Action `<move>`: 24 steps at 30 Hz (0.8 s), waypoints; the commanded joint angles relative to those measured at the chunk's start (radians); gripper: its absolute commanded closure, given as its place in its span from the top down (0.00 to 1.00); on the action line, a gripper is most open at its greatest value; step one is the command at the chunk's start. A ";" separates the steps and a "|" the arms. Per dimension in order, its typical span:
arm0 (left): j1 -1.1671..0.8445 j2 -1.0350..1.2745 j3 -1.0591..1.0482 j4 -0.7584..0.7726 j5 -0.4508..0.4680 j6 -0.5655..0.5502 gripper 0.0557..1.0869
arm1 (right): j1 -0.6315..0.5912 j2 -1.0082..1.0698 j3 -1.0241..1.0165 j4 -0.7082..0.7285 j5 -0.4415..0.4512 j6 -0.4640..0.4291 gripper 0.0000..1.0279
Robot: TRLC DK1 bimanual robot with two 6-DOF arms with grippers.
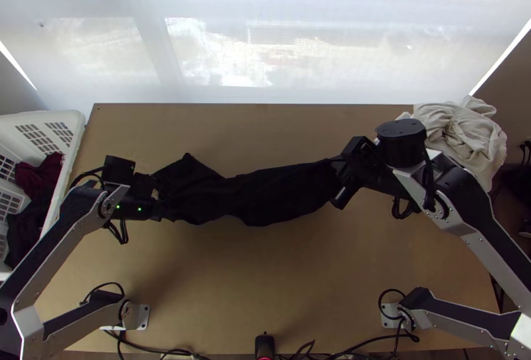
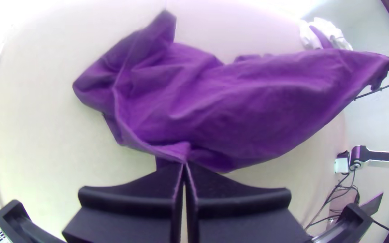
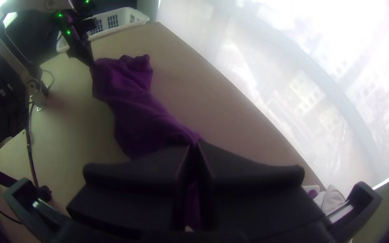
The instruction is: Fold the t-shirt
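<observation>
Dark t-shirt [image 1: 279, 190] was held, bunched, between two closed grippers.
The left gripper [image 2: 184, 163] was clamped on a cloth edge, the right gripper [image 3: 196, 143] on the far end. Pulling the grippers farther apart could have slipped the left's small pinch; lowering the narrow, gathered span without spreading it would probably have set creases into the fold.

"What's right behind the right gripper [image 1: 340, 173]?"
"A round, flat-topped black housing [image 1: 400, 137], then silver-grey links [image 1: 488, 264] backed in black and dotted with small screws."
"And the left gripper [image 1: 157, 209]?"
"Wide, flat black fingers [image 2: 127, 198]. Two green lights [image 1: 139, 209] on the black body behind them, a black cable [image 1: 122, 232] looping beside it."
"Farthest from the pincers?"
"Pale base plates [image 1: 142, 317] with small holes."
</observation>
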State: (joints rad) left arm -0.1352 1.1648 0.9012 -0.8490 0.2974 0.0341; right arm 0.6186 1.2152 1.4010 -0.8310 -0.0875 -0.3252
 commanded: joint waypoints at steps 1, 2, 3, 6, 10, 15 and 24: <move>0.062 -0.062 0.216 -0.154 0.029 0.006 0.03 | -0.016 -0.008 0.062 -0.014 0.006 0.002 0.03; 0.068 -0.067 0.245 -0.173 0.032 0.006 0.03 | -0.016 -0.013 0.067 -0.016 0.009 0.002 0.03; 0.071 -0.071 0.272 -0.190 0.032 0.006 0.03 | -0.016 -0.017 0.072 -0.017 0.012 0.002 0.03; 0.095 -0.077 0.357 -0.236 0.037 0.009 0.03 | -0.023 -0.029 0.099 -0.023 0.025 -0.005 0.03; 0.148 -0.080 0.479 -0.280 0.054 0.021 0.03 | -0.043 -0.043 0.153 -0.030 0.051 -0.023 0.03; 0.192 -0.074 0.631 -0.295 0.057 0.038 0.03 | -0.049 -0.057 0.225 -0.030 0.101 -0.054 0.03; 0.218 -0.042 0.929 -0.275 0.105 0.033 0.03 | -0.053 -0.111 0.302 0.058 0.201 -0.129 0.03</move>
State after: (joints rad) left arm 0.0616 1.0973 1.6146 -1.1278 0.3752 0.0715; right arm 0.5694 1.1385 1.6455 -0.8284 0.0521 -0.4019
